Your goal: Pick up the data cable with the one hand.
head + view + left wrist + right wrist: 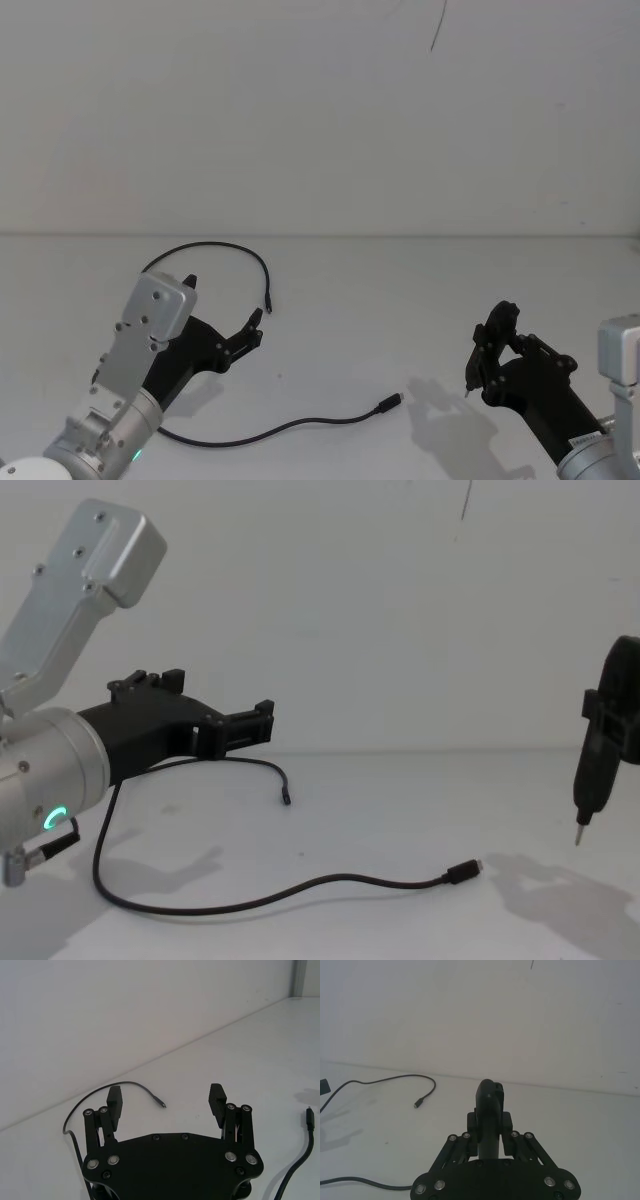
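The jaws of the left gripper (pixel 224 302) are spread wide with nothing between them. They hang above the desk (pixel 420 290) in the lower left of the head view. The data cable (pixel 300 427) lies loose on the desk. One stretch arcs across the left-centre of the frame and ends in a small end plug (pixel 268 306), which lies just ahead of the open jaws and lower than them. The rest passes under the arm and runs along the bottom centre to a second plug (pixel 391 402).

The cord looks very light, thin and limp. It would probably droop and trail from any hold, and it could slide out from between flat pads. The stiffer plug, or the cord right behind it, seems the surest place to pinch, and the end plug is the closer one.

At the lower right, well apart from the cable, the right gripper (pixel 492 352) has its jaws pressed onto a black pen-like tool (pixel 597 765), metal tip down.
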Motion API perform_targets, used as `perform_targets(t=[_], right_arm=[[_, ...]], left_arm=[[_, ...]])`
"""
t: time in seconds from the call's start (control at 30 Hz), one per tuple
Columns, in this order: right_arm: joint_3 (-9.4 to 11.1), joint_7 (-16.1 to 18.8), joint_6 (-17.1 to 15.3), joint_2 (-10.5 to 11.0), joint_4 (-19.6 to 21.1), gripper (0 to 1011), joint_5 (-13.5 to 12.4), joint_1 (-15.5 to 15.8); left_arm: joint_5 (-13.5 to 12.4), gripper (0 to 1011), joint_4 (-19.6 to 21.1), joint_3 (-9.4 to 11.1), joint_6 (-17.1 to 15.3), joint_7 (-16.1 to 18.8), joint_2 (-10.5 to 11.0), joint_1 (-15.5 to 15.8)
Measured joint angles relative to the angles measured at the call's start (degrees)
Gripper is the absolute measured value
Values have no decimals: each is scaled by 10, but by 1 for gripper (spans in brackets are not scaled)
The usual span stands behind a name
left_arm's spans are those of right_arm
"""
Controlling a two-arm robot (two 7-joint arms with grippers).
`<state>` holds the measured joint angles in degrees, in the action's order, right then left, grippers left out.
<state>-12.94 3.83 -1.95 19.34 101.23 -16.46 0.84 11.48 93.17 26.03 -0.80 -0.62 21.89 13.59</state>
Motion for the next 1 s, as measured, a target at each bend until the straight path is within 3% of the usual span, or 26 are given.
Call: perform_targets(t=[1.0], right_arm=[[0,0,0,0,0,263,0,0]], left_arm=[[0,1001,1,2,0,-8,2,0]])
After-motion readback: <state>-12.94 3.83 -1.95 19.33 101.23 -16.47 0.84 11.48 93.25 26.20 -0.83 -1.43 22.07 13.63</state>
